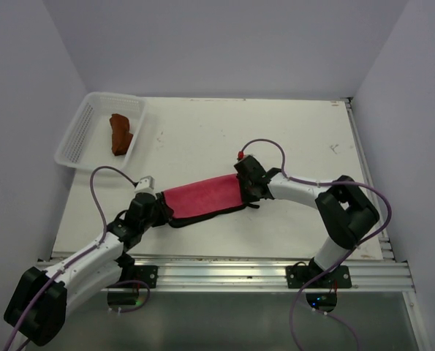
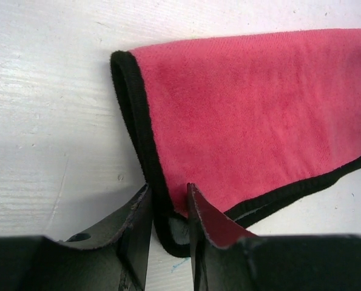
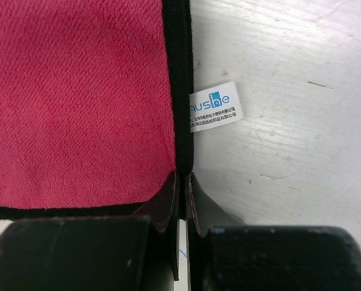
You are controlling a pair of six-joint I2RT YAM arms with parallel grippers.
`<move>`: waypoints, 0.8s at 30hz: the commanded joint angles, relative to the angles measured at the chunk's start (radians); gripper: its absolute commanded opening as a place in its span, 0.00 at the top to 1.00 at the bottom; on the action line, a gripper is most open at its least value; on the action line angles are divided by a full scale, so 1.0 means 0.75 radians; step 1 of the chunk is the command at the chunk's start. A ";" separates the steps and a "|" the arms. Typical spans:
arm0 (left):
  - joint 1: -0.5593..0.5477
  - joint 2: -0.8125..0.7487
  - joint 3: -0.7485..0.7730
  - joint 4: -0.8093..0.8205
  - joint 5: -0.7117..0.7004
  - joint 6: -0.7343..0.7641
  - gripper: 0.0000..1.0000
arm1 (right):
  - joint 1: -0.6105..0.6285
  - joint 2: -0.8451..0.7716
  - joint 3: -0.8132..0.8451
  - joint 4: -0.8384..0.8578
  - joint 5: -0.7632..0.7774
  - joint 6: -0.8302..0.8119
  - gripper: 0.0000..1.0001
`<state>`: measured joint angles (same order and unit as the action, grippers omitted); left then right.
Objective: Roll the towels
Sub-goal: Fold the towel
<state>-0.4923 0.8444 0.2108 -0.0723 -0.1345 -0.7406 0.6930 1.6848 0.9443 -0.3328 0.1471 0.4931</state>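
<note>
The pink-red towel [image 1: 202, 197] with dark edging lies as a folded strip on the white table, stretched between my two grippers. My left gripper [image 1: 161, 212] is at its left end. In the left wrist view its fingers [image 2: 168, 188] straddle the dark hem at the corner of the towel [image 2: 259, 109], with a narrow gap still showing. My right gripper [image 1: 244, 191] is at the right end. Its jaws [image 3: 181, 176] are pinched shut on the black hem of the towel [image 3: 77, 91]. The rust-orange towel [image 1: 120, 131] lies bunched in the basket.
A white mesh basket [image 1: 78, 135] stands at the back left corner of the table [image 1: 290, 131]. A small white label [image 3: 215, 103] sticks out from the pink towel's hem. Walls enclose the table at the back and on both sides.
</note>
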 commanded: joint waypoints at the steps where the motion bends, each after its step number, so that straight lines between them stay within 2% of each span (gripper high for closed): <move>1: -0.006 -0.021 0.032 0.025 0.009 0.000 0.69 | -0.004 -0.009 0.003 -0.176 0.174 -0.023 1.00; 4: -0.006 -0.015 0.026 0.061 0.038 -0.009 0.88 | -0.012 -0.029 0.009 -0.215 0.239 -0.032 1.00; 5: -0.004 -0.003 0.022 0.070 0.046 -0.011 1.00 | -0.014 -0.037 0.009 -0.223 0.250 -0.038 1.00; 13: -0.006 0.030 0.024 0.074 0.077 -0.019 0.99 | -0.018 -0.097 0.029 -0.286 0.329 -0.054 1.00; 16: -0.006 0.015 0.005 0.127 0.101 -0.027 0.88 | -0.022 -0.111 0.040 -0.307 0.362 -0.062 1.00; 19: -0.006 -0.009 -0.017 0.153 0.126 -0.031 0.73 | -0.020 -0.133 0.050 -0.319 0.370 -0.074 1.00; 20: -0.006 -0.027 -0.025 0.160 0.132 -0.031 0.65 | -0.020 -0.152 0.050 -0.319 0.372 -0.081 1.00; 24: -0.006 -0.070 -0.048 0.199 0.167 -0.033 0.57 | -0.020 -0.181 0.062 -0.325 0.377 -0.097 1.00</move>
<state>-0.4942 0.8196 0.1902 0.0017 -0.0334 -0.7666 0.6796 1.6020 0.9501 -0.5491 0.3798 0.4435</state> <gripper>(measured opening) 0.414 0.025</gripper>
